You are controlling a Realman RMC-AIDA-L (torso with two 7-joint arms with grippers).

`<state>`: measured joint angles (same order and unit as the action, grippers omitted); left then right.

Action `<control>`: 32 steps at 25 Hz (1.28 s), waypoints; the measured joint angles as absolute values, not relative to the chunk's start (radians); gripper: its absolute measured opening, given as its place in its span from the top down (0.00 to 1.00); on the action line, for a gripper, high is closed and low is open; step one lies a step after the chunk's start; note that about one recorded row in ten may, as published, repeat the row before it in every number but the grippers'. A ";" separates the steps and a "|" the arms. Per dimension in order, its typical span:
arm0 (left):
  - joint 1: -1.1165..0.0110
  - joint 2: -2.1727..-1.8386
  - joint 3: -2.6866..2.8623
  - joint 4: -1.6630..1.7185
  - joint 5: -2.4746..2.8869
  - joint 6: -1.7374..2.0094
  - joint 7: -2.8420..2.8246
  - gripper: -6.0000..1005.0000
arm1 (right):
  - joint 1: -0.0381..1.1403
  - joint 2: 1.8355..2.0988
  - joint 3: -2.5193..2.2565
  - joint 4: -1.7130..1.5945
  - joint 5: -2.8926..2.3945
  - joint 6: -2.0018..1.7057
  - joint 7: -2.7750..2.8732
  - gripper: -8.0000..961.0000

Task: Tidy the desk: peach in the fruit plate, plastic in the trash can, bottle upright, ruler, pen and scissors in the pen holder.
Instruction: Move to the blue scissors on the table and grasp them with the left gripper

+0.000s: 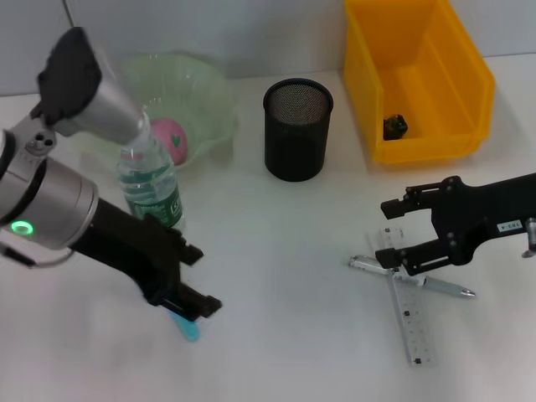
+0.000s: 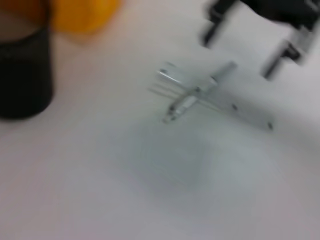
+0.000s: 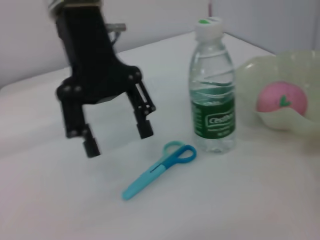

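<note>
Fingers [image 3: 145, 127] of the left gripper [image 3: 117, 137] hung open above the scissors [image 3: 157, 170], apparently readying a pickup. Right gripper [image 1: 395, 234] spread open above the pen [image 1: 410, 278] crossing the ruler [image 1: 406, 314].

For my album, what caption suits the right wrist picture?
Open left gripper hovers above blue scissors, beside an upright water bottle.

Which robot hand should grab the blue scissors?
Probably the left. The left gripper hangs open right beside the blue scissors, near the upright bottle. The right gripper is far across the table, open above the ruler and pen.
</note>
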<state>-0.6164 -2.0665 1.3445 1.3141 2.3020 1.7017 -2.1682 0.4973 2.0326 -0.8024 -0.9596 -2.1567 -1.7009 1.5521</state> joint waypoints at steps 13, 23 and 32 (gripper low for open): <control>-0.777 -2.076 1.478 1.324 2.593 1.723 -1.638 0.20 | 0.515 2.026 -0.720 -0.958 -2.160 -1.713 1.785 0.16; -0.778 -2.080 1.665 1.355 2.609 1.717 -1.458 0.21 | 0.531 2.016 -0.713 -0.946 -2.164 -1.697 1.851 0.16; -0.794 -2.080 1.766 1.296 2.620 1.643 -1.385 0.21 | 0.542 1.989 -0.755 -0.896 -2.171 -1.716 1.895 0.16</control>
<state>-0.7944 -2.0802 1.7663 1.2960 2.6202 1.6433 -1.3854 0.5421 1.9885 -0.7548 -0.8961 -2.1711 -1.7161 1.8951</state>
